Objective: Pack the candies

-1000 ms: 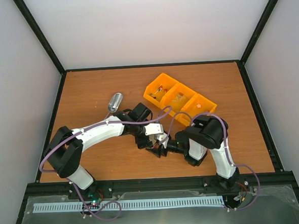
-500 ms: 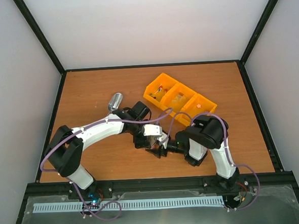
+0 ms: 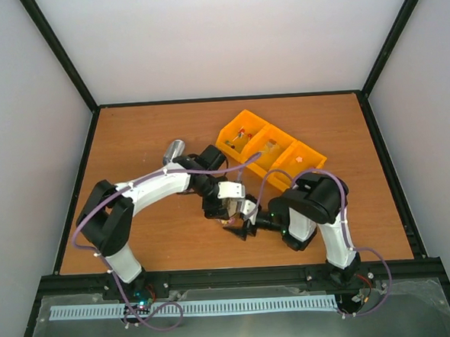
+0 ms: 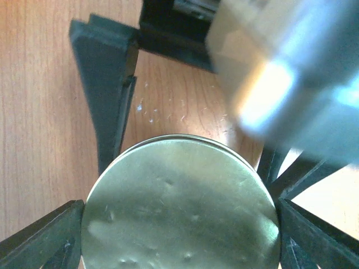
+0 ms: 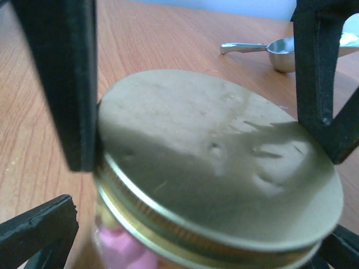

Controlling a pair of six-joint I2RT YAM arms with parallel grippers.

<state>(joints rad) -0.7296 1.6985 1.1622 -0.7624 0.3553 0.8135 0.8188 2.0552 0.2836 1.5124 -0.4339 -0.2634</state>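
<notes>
Squarely between the right gripper's (image 5: 202, 224) fingers stands the jar (image 5: 104, 224), though whether they touch the glass cannot be told. The left gripper's (image 4: 179, 224) fingers (image 4: 45, 235) pinch its gold lid (image 4: 179, 185) at both edges. Pink candies (image 5: 123, 252) show inside, below the lid.

One lidded jar (image 5: 219, 162), one metal scoop (image 5: 276, 50), one three-compartment orange tray (image 3: 230, 128)

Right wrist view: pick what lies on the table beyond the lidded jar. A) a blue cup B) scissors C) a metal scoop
C: a metal scoop lies on the table beyond the jar with its gold lid.
</notes>
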